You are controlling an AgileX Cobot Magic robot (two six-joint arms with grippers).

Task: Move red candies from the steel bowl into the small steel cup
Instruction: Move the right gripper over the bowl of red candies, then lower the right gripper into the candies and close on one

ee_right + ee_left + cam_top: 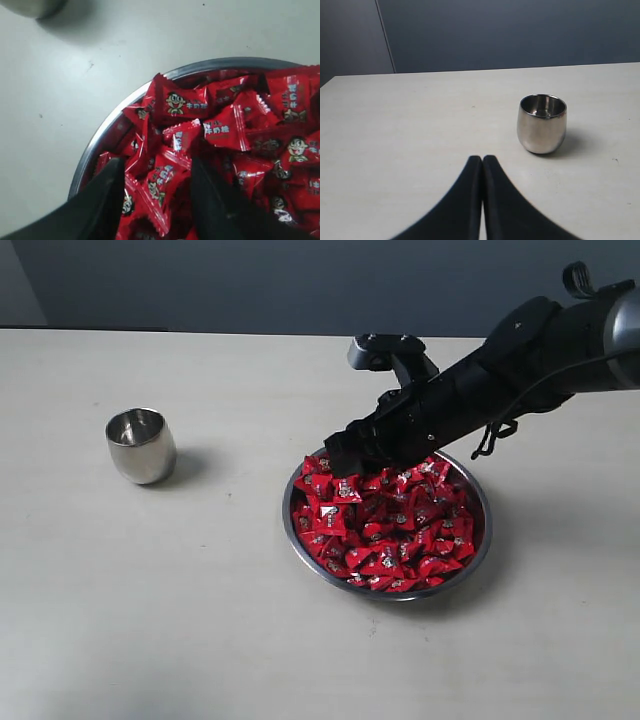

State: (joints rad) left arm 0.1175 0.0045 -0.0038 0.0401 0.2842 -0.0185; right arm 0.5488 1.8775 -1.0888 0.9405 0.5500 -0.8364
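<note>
A pale beige, matte table (150, 640) fills most of the scene under soft light. Behind the table's far edge stands a dark blue-grey wall (250, 280), with a lighter grey panel (350, 40) adjoining it.

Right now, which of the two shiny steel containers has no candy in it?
The small steel cup, standing alone: its inside shows only bare metal, while the wide steel bowl is heaped with red candies.

Right gripper (157, 170) at lower middle of frame, black fingers spread apart, tips down above red candies (220, 130) inside steel bowl (225, 62). Cup (30, 5) cut off, upper left corner.
</note>
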